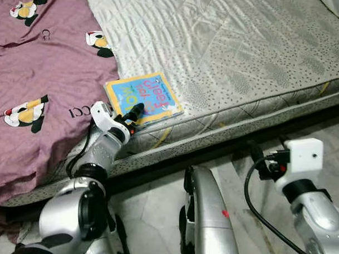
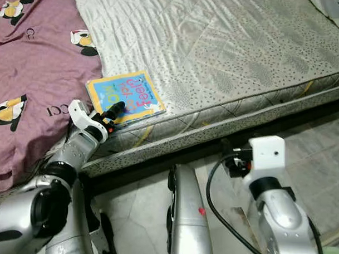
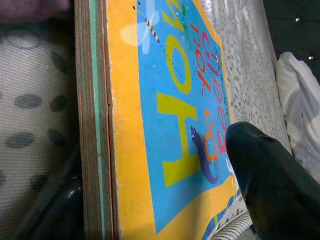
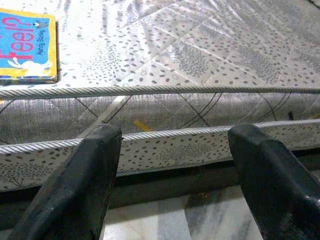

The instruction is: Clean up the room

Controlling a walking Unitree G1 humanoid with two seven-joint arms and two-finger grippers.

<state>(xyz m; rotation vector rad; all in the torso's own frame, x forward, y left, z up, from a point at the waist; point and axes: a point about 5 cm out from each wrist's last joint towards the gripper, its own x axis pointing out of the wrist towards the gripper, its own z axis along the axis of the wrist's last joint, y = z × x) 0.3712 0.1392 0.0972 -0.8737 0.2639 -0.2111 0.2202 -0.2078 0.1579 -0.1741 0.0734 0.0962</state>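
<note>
At the mattress edge [image 1: 225, 115], my left claw [image 1: 135, 112] straddles the stiff, light yellow-and-blue board book [image 1: 144, 98]; grip its near edge. Right claw [image 4: 172, 165] wide, empty.

Mattress [image 1: 244, 57] with book [image 1: 144, 96], blanket [image 1: 38, 72]

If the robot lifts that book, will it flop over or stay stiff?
Probably stiff: the book shows thick board pages at its edge. It lies flat near the mattress edge, so it shouldn't roll. Its glossy cover may slip under the left gripper.
</note>
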